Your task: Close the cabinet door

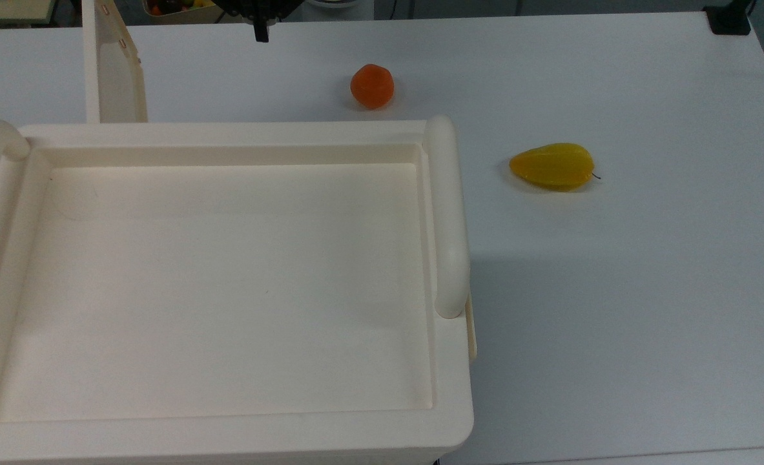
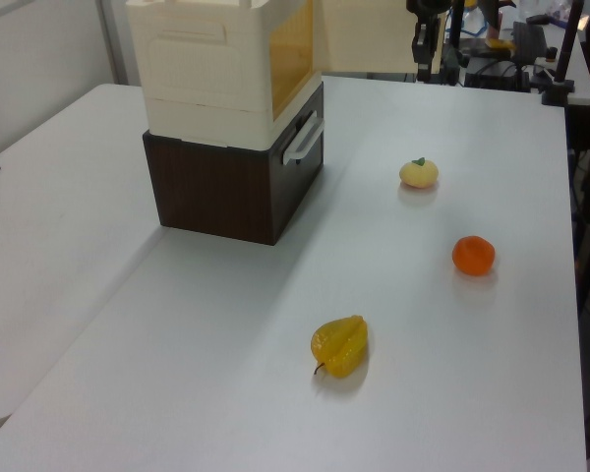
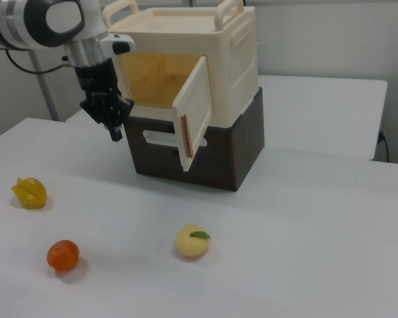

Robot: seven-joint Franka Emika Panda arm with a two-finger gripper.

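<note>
cream cabinet (image 3: 232,53) with an amber-yellow inside sits on a dark brown base (image 3: 239,156); orange fruit (image 1: 372,86), yellow starfruit (image 1: 553,166), pale yellow peach (image 3: 192,241) with green leaf; white table (image 1: 646,271).

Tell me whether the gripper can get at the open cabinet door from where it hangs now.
Probably yes. The gripper hangs beside the cabinet door, which stands swung open, with only bare table between them.
</note>
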